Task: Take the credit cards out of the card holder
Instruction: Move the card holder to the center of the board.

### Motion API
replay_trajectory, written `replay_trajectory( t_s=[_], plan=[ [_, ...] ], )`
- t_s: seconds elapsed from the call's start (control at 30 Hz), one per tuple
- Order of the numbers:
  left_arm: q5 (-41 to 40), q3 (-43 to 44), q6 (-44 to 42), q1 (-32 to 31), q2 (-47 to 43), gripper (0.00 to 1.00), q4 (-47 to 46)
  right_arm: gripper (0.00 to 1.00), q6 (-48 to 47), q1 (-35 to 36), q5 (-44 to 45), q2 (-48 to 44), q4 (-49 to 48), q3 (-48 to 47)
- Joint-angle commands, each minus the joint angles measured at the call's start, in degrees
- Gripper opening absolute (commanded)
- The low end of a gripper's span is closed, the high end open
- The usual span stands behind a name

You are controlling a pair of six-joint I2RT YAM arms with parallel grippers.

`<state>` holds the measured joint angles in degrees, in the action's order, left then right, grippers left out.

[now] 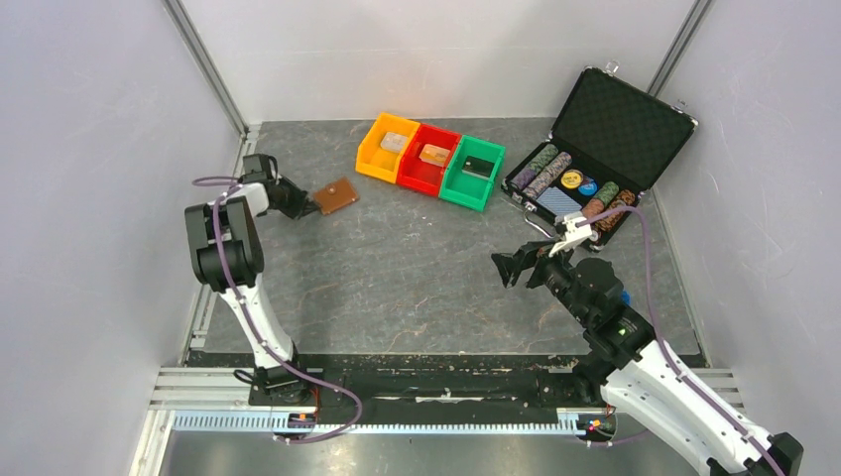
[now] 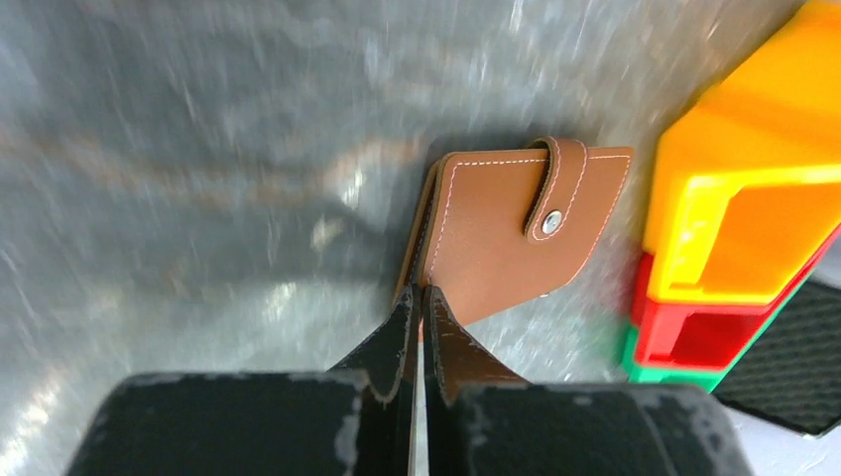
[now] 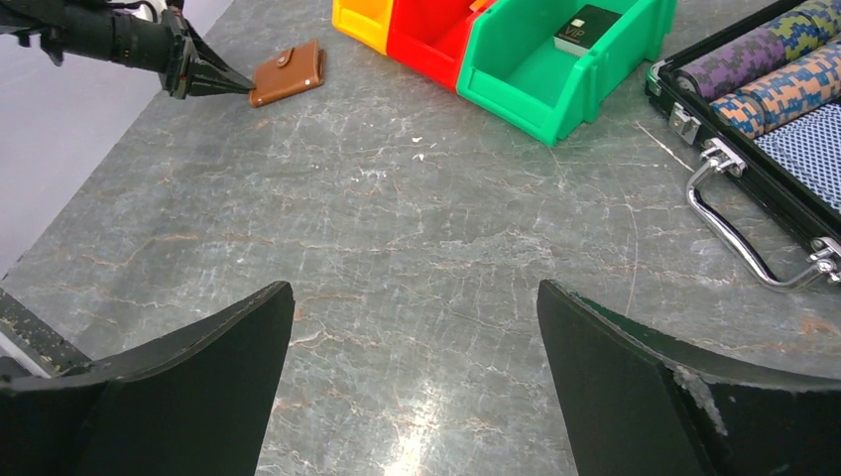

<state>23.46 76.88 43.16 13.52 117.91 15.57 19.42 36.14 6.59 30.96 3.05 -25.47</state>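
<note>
Card holder: brown leather card holder (image 2: pixel 506 228), lying closed near the far-left corner of the counter (image 1: pixel 417 268), just left of the orange bin (image 1: pixel 372 164); snap tab (image 2: pixel 551 220) fastened.
Credit cards: none in sight; judged to be inside the shut holder.
Left jaws: closed tight, tips together against the holder's near edge; set side by side rather than one above and one below, but pinching the holder's corner; card holder held by it.
Right jaws: spread wide, empty, hanging over the right half of the counter, well apart from the holder.
Step in hand: judged as moving the holder toward the middle of the counter; little of the task done.
Doing it well: keep the holder pinched in the low left tips, without shoving it into the bins; bring the right jaws across to the snap end of the tab; peel upward, not sideways; expect smooth leather to slide on the stone-patterned top.
Around: red bin (image 1: pixel 421 177) and green bin (image 1: pixel 466 188) beside the orange one along the far edge, each with a small flat item inside; open black chip case (image 1: pixel 625 124) at the far-right corner.
In the way: orange bin wall just beside the holder, little room on that side; a long reach for the right arm (image 1: pixel 595 297).
</note>
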Motion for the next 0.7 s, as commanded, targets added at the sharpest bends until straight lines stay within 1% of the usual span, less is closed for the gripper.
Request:
replay_trajectory(
  t_s=[0.0, 0.13, 0.23, 0.37, 0.47, 0.67],
  plan=[
    [-2.8, -7.2, -2.8, -3.7, -6.4, 0.02, 5.0, 0.96, -2.8, 0.0, 1.4, -1.2, 2.5, -1.2],
    [-3.9, -10.2, -5.4, -8.1, -9.3, 0.02, 8.9, 0.96, -3.3, -0.1, 1.1, -1.9, 4.7, -1.6],
    [-6.2, -13.5, -7.2, -14.3, -12.9, 0.02, 11.3, 0.96, -3.1, 0.0, 0.1, -3.0, 5.3, -1.4],
    [-6.3, -19.2, -7.8, -22.1, -17.7, 0.02, 11.5, 0.96, -3.1, 0.0, -0.8, -3.3, 6.3, -1.6],
    [-5.0, -23.0, -7.8, -28.2, -21.4, 0.02, 10.1, 0.96, -3.2, 0.0, -1.1, -3.5, 7.4, -1.4],
    [-2.2, -26.7, -9.7, -37.1, -25.9, 0.02, 10.0, 0.93, -3.2, 0.0, -2.9, -3.2, 9.0, -0.6]
  ],
)
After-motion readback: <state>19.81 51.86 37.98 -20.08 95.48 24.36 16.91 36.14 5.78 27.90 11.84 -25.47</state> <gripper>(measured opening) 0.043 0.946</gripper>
